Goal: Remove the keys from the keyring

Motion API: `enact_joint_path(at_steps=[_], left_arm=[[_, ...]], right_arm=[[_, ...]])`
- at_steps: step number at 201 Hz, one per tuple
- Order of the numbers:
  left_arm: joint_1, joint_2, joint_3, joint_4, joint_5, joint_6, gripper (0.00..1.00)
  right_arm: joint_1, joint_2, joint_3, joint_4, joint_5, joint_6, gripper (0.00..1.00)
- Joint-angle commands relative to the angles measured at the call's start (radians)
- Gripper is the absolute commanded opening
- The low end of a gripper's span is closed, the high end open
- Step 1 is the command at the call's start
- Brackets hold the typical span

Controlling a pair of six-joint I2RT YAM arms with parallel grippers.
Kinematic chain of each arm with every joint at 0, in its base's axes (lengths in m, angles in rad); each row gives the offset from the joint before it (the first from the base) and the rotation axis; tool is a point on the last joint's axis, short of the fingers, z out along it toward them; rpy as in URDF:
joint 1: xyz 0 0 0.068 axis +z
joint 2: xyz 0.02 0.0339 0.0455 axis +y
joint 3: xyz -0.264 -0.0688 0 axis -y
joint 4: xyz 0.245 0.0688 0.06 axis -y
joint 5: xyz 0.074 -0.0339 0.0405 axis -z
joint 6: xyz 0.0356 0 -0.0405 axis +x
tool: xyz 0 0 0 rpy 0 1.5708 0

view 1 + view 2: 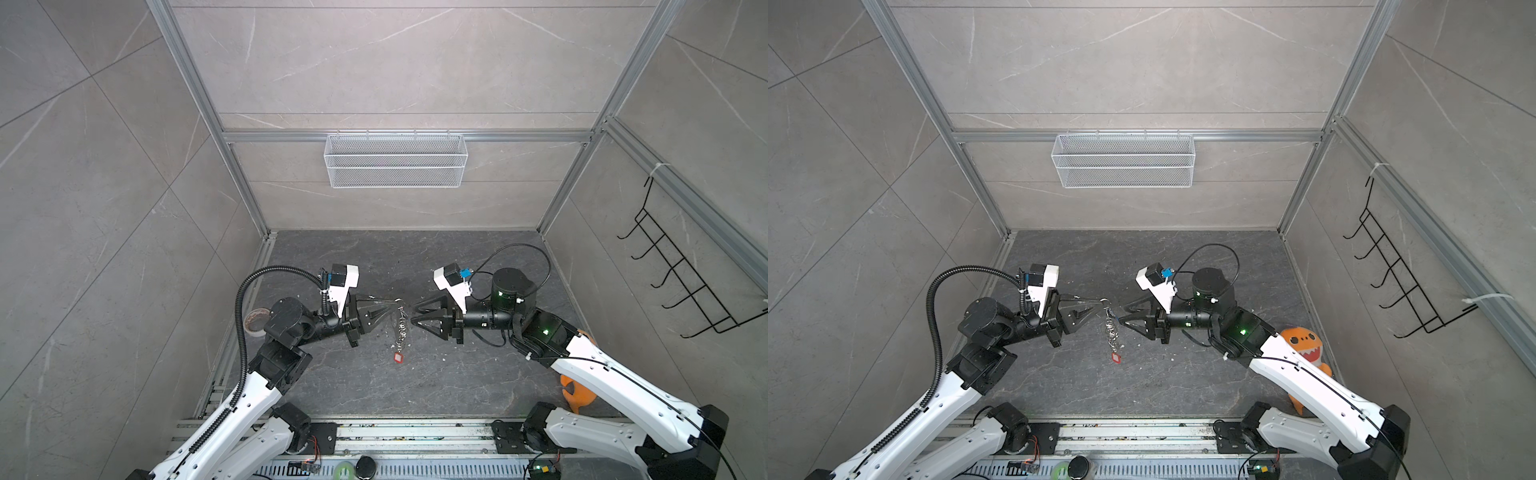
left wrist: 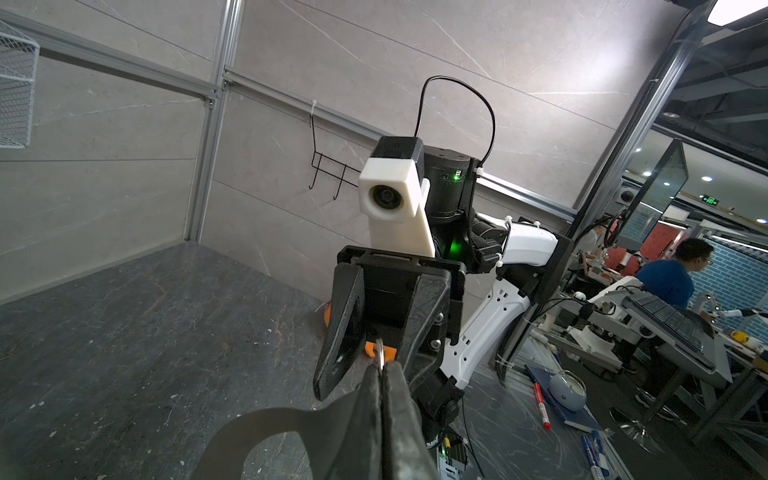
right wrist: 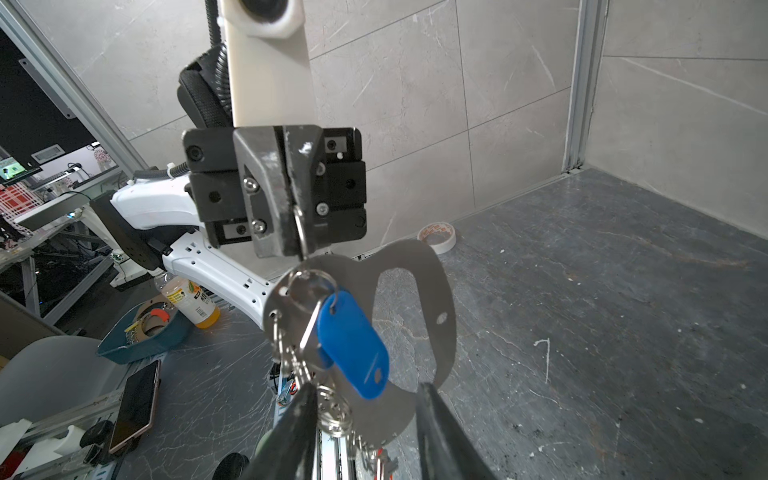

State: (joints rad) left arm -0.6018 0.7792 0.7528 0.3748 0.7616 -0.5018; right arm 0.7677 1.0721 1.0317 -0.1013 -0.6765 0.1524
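Fingers [image 3: 266, 199] of left gripper [image 3: 296, 249] are pinching shut on keyring [image 1: 401, 328] — chain hanging straight down.
Right gripper [image 1: 413, 314] is hovering half-open, empty, just beside it — blue key [image 3: 353, 345] facing its tips.

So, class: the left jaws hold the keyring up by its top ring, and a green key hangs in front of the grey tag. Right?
Not green: the right wrist view shows a blue key. The left jaws hold the keyring up by its top ring, and a blue key hangs in front of the grey tag.
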Motion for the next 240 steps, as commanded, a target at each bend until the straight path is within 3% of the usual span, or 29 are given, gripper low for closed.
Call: enact_joint_path(at_steps=[1, 167, 211, 240], left_arm=[[-0.003, -0.014, 0.002, 0.096, -0.003, -0.016, 0.00], [-0.003, 0.009, -0.018, 0.125, -0.005, -0.049, 0.00], [-0.004, 0.008, -0.018, 0.122, -0.004, -0.050, 0.00], [-0.003, 0.009, -0.017, 0.123, 0.001, -0.052, 0.00]], right_arm=[[0.014, 0.016, -0.009, 0.018, 0.011, -0.026, 0.42], [0.097, 0.029, 0.050, 0.095, 0.172, -0.046, 0.45], [0.100, 0.011, 0.044, 0.093, 0.208, -0.051, 0.44], [0.102, 0.018, 0.045, 0.087, 0.201, -0.052, 0.37]])
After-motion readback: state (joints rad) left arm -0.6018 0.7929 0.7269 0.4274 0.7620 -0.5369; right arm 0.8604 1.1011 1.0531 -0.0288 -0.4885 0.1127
